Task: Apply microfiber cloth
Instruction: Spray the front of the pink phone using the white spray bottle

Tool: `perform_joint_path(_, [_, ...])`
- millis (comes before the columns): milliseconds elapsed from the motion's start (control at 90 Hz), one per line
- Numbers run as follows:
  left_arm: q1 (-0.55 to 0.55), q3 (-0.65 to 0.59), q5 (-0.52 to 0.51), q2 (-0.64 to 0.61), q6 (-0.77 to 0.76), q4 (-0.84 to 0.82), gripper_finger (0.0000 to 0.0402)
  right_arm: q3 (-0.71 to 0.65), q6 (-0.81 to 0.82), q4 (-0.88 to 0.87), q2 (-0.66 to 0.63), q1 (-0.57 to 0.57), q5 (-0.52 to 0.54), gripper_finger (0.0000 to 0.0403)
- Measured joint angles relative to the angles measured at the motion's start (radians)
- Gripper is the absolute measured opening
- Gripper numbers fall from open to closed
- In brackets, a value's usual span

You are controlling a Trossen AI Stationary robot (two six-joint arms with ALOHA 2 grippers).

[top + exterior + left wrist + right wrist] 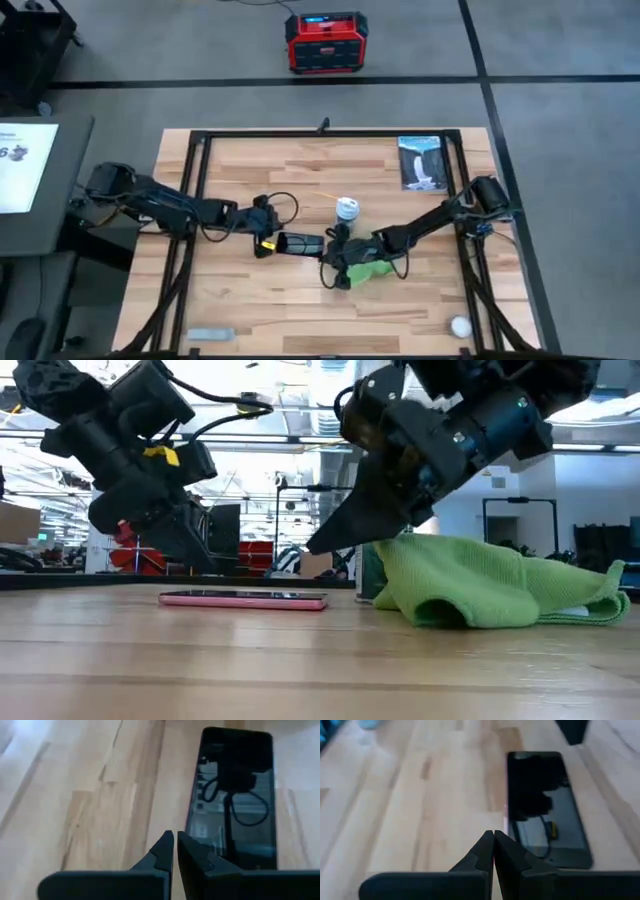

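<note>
A grey floor lies all around a wooden table [260,300] with a black frame, and a red and black box [326,42] sits on the floor past the far edge. Near the middle of the table lies the phone [299,243], flat, with its dark screen up and a pink rim. The left claw [262,243] is low at one short end of the phone, and its two dark fingers [161,855] are pressed together, holding nothing. The right claw [336,262] is low near the other end of the phone, and its fingers [485,851] are pressed together too, with nothing between them. The microfiber cloth [372,270] is bright green and lies in a soft bunched heap on the table just beside the phone, on the side toward the right edge, partly under the right arm. In the low view the cloth is close to the phone's end, but it is hard to say if they touch. It does not lie on the screen. A small drink can [347,209] stands a little toward the far edge from the phone. A dark packet [422,161] lies near the far right corner. A small white ball [460,326] sits near the near right corner, and a pale flat thing [211,334] lies near the near left corner.
</note>
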Motion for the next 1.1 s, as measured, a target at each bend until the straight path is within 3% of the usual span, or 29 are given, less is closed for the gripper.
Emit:
perform_joint_path(333, [0.018, 0.0, 0.01, 0.084, -0.015, 0.018, 0.0, 0.0, 0.021, -0.039, 0.0, 0.029, 0.032, 0.0])
perform_joint_path(689, [0.009, 0.001, 0.029, 0.238, -0.063, 0.209, 0.0, 0.003, 0.068, -0.043, 0.036, 0.042, 0.053, 0.0])
perform_joint_path(867, [-0.051, 0.001, 0.087, 0.243, -0.123, 0.277, 0.0, 0.032, 0.113, -0.039, 0.125, 0.049, 0.039, 0.0])
perform_joint_path(1100, [-0.153, 0.014, 0.107, 0.244, -0.207, 0.295, 0.0, 0.047, 0.092, -0.077, 0.112, 0.045, 0.036, 0.0])
